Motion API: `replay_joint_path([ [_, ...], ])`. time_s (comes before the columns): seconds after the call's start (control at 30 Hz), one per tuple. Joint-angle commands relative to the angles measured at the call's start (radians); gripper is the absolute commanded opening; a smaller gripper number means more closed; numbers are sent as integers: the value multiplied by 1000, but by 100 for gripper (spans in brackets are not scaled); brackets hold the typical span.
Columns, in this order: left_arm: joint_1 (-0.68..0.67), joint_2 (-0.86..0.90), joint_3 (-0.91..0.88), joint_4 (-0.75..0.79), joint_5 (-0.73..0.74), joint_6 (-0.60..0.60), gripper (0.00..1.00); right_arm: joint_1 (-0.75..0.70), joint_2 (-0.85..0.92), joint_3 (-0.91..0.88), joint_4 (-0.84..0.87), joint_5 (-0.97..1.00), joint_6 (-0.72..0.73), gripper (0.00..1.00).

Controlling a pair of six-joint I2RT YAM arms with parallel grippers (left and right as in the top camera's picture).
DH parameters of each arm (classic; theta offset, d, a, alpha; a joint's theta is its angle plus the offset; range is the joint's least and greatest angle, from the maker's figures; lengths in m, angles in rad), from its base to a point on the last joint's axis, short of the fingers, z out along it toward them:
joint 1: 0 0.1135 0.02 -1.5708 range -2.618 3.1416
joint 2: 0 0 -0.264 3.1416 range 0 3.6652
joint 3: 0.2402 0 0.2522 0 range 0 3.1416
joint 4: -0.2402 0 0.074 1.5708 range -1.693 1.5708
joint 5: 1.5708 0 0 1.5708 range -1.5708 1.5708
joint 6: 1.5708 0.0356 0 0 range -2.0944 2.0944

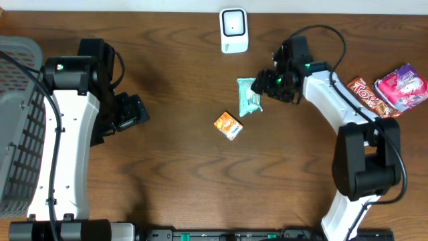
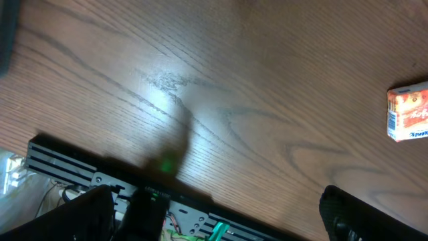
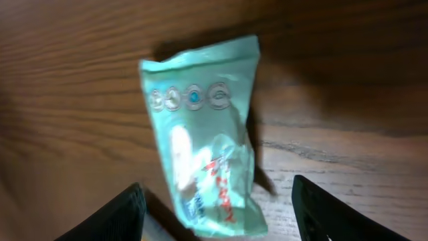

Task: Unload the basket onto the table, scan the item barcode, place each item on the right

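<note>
Right gripper (image 3: 219,194), fingers spread astride mint packet (image 3: 204,134) at twelve o'clock; likely light, crinkly, slippery, so pinch mid-width.

Print on the mint packet (image 3: 200,134) is too blurred to read

The white-shelled left arm (image 1: 63,154) with black joints rises from its base at the near left edge and runs toward the far side. There it folds at a black shoulder block, so that its black two-finger left gripper (image 1: 136,110) points straight down. Its dark fingers (image 2: 90,214) stand wide apart, one in each bottom corner of the left wrist view.

The white-and-black right arm (image 1: 334,100) climbs from the near right, bends at a bulky black joint and reaches far and left. Its black right gripper (image 1: 259,84) faces downward, jaws parted.
</note>
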Motion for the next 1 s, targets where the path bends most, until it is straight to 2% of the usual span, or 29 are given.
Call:
replay_joint_path([
  [0.0,2,4,-2,-3,-16,-5,98,26,57,-18,12,31,89,67],
  [0.2,2,4,-2,-3,-16,-5,98,58,142,-18,72,4,101,68],
  [0.27,2,4,-2,-3,-16,-5,98,65,163,-18,93,-8,102,63],
  [0.3,2,4,-2,-3,-16,-5,98,68,169,-18,98,-7,108,57],
  [0.4,2,4,-2,-3,-16,-5,98,68,173,-18,102,-4,107,19],
  [0.47,2,4,-2,-3,-16,-5,98,64,169,-17,101,-11,108,1],
  [0.73,2,4,-2,-3,-16,-5,98,5,142,51,143,-268,105,1],
  [0.83,2,4,-2,-3,-16,-5,98,-13,141,98,289,-378,170,2],
  [0.97,2,4,-2,-3,-16,-5,98,-4,141,105,588,-362,363,1],
])
